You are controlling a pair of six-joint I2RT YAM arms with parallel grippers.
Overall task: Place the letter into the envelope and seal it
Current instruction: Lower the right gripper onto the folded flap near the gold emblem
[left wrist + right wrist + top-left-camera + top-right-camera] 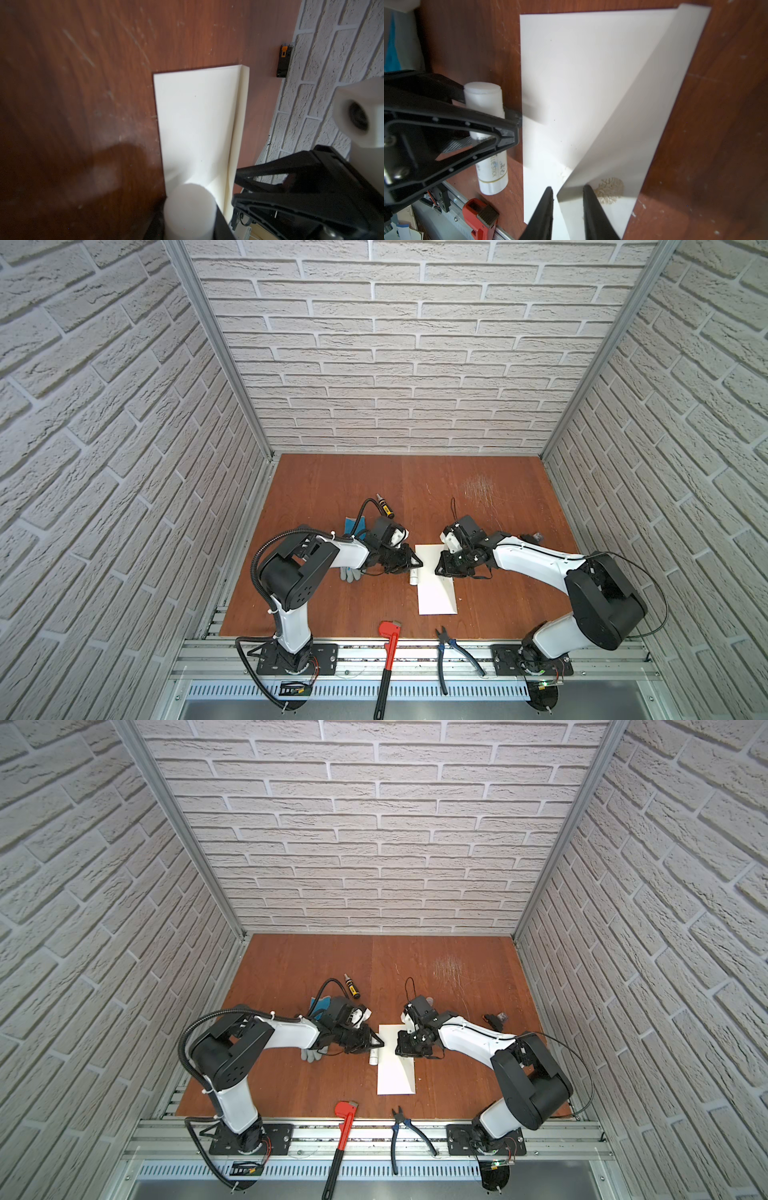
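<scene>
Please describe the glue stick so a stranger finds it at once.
Find the white envelope on the wooden table. Beside its left long edge, in a top view, is the glue stick, held in the left gripper. It is the only white cylinder; its neighbours are flat paper and a glove.

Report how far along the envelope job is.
Done so far, probably: the letter seems inside, only an ornamented corner showing under the raised flap of the envelope. In hand: the left gripper grips the glue stick; the right gripper straddles the flap tip, jaws apart. Left: glue and press the flap shut.
</scene>
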